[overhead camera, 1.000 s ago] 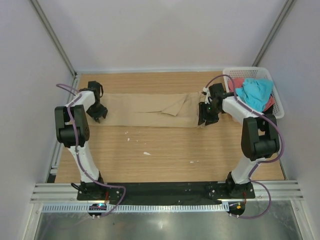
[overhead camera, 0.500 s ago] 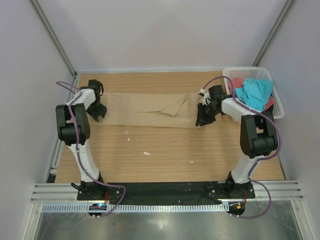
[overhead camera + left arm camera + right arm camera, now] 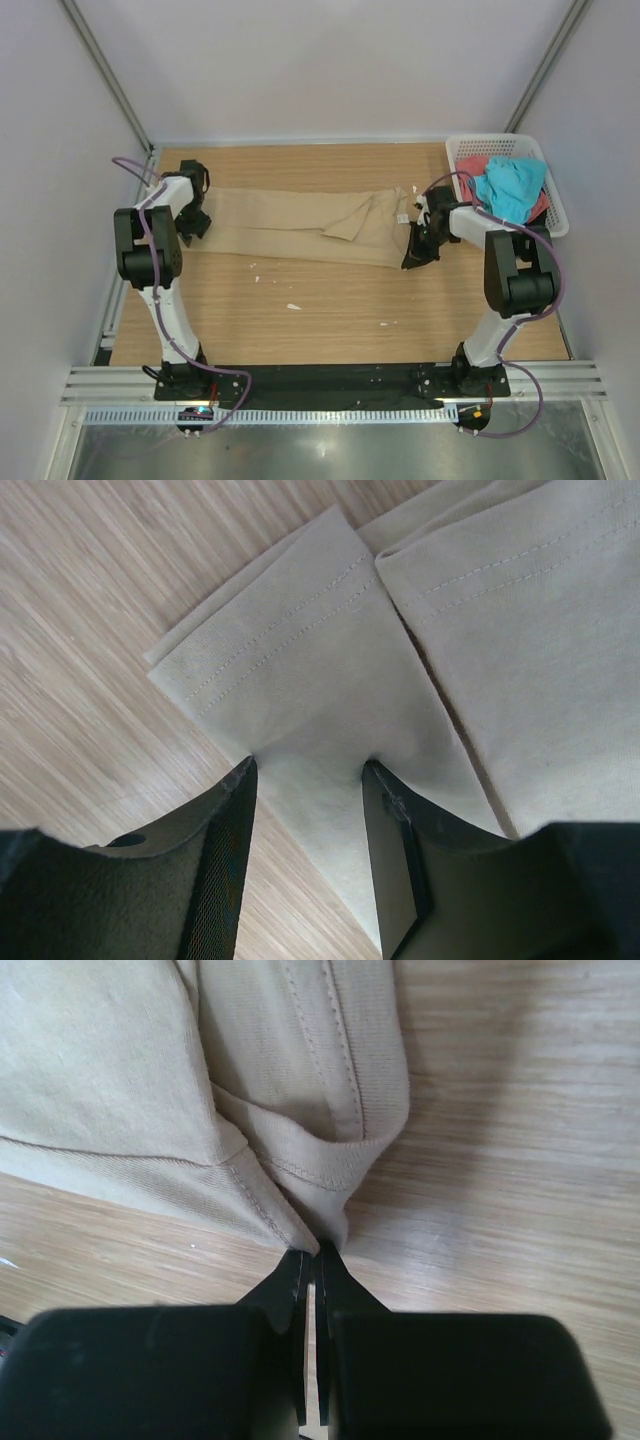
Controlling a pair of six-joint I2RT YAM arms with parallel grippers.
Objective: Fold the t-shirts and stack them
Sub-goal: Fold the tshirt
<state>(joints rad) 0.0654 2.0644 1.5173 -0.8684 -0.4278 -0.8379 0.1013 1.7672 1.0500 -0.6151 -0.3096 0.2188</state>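
A tan-beige t-shirt [image 3: 300,225] lies stretched in a long folded band across the far part of the wooden table. My left gripper [image 3: 194,222] is at the band's left end. In the left wrist view its jaws [image 3: 308,770] stand apart, with a folded corner of the tan shirt [image 3: 300,660] lying between them. My right gripper [image 3: 416,250] is at the right end. In the right wrist view it [image 3: 318,1252] is shut on the hem of the tan shirt [image 3: 100,1060]. A small white neck label [image 3: 403,217] shows near it. A turquoise t-shirt [image 3: 510,185] and a coral-red one [image 3: 470,168] lie in the basket.
A white lattice basket [image 3: 500,140] stands at the far right corner, close behind my right arm. A few small white specks [image 3: 293,306] lie on the wood in front of the shirt. Grey walls close the table on three sides.
My right gripper has moved toward the near side, pulling the shirt's right end with it. My left gripper has shifted slightly toward the far side.
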